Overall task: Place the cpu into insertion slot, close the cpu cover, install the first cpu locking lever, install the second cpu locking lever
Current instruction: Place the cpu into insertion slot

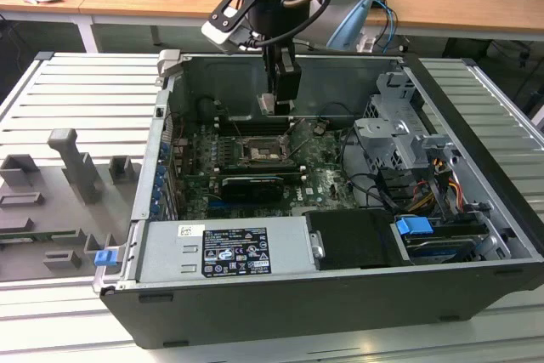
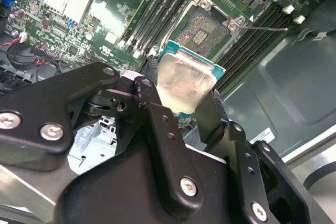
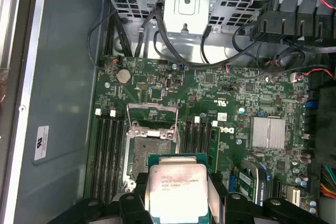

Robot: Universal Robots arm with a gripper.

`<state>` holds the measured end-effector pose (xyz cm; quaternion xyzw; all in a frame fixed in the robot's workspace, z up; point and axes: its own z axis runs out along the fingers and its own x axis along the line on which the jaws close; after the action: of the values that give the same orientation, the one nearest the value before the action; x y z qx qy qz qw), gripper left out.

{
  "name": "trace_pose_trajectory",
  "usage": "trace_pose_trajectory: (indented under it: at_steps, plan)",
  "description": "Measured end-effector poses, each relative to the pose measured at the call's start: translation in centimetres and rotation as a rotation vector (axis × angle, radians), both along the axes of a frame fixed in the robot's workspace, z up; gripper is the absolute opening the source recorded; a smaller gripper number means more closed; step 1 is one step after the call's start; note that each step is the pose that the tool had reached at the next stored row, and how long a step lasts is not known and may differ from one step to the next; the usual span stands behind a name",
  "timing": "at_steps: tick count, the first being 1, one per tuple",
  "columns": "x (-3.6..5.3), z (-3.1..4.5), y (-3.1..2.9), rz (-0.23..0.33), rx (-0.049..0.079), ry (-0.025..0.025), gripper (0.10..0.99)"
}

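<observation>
Gripper (image 2: 181, 106): closed on the cpu (image 2: 186, 80), pinching two opposite edges, cpu held in the air. Insertion slot (image 3: 148, 153): below and beyond the gripper's tips, apart from the cpu, with the cpu cover (image 3: 151, 130) seemingly swung open at its far side. Likely risk: a tilted or offset descent would catch the slot's rim and bend contacts; a loose pinch drops the cpu.
</observation>
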<state>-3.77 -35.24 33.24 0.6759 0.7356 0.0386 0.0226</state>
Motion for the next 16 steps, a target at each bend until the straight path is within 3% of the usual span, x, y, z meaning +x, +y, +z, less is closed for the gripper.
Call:
trace_pose_trajectory:
  at_steps: [16]
  plan:
    - [0.00,-0.45,0.00,-0.008,0.000,0.0000,0.529]
